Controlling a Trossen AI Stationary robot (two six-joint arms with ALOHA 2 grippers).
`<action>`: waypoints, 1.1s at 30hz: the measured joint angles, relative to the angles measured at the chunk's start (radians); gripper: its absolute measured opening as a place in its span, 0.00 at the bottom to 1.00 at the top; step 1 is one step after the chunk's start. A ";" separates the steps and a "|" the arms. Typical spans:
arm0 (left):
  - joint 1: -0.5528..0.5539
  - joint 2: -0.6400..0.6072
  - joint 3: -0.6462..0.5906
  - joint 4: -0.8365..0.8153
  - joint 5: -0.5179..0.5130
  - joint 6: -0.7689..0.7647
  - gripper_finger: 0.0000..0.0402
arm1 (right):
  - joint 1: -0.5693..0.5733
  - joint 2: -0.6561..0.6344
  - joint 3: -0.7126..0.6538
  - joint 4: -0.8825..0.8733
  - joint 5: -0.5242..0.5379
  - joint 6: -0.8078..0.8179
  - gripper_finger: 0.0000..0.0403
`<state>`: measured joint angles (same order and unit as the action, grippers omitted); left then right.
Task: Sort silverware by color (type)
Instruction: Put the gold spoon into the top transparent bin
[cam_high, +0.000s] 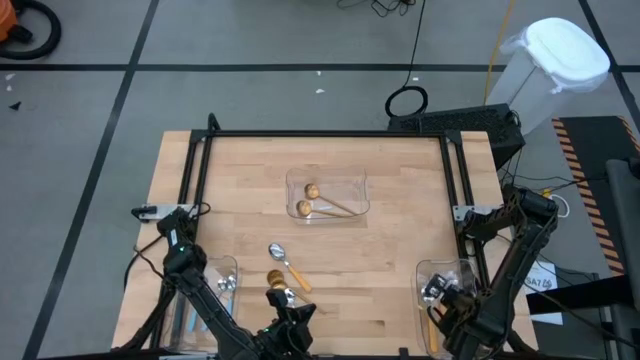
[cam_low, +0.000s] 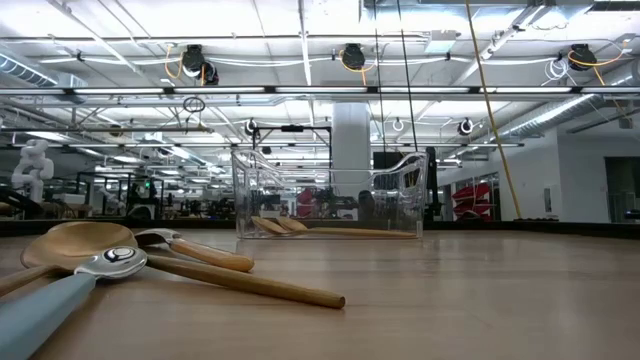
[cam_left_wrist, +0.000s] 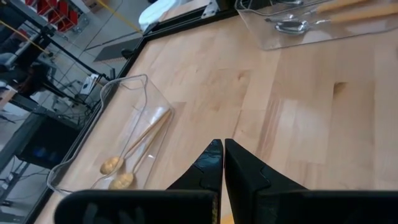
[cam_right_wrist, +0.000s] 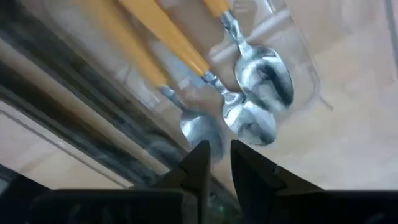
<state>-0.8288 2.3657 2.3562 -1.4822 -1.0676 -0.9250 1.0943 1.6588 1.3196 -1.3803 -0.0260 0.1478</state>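
Observation:
Two all-gold spoons (cam_high: 312, 198) lie in the clear middle tray (cam_high: 360, 190). An orange-handled spoon (cam_high: 286, 262) and a gold spoon (cam_high: 275, 279) lie loose on the table; the low view shows them beside a blue-handled spoon (cam_low: 50, 300). Blue-handled spoons (cam_high: 226, 285) sit in the left tray, and three orange-handled spoons (cam_right_wrist: 249, 93) in the right tray. My left gripper (cam_left_wrist: 222, 163) is shut on nothing, raised above the table near the loose spoons (cam_high: 287, 308). My right gripper (cam_right_wrist: 215, 163) hovers over the right tray (cam_high: 440, 292), its fingers a narrow gap apart.
A black frame (cam_high: 320, 134) rims the table's far and side edges. The clear trays have upright walls: left (cam_high: 212, 270), right (cam_high: 425, 272). Loose spoons lie between the middle tray and the near edge. A white bin (cam_high: 560, 60) stands beyond the table.

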 joint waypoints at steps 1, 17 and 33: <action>0.000 0.000 0.000 0.000 0.000 0.007 0.05 | 0.000 0.000 0.005 -0.005 0.002 0.034 0.15; 0.011 0.000 0.000 -0.036 0.034 0.018 0.05 | -0.001 0.001 0.212 0.148 0.341 0.857 0.08; 0.005 0.008 -0.128 -0.087 -0.093 -0.106 0.22 | -0.148 0.191 0.213 0.804 1.031 0.560 0.07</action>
<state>-0.8234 2.3736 2.2280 -1.5697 -1.1606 -1.0308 0.9466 1.8496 1.5322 -0.5768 1.0053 0.7082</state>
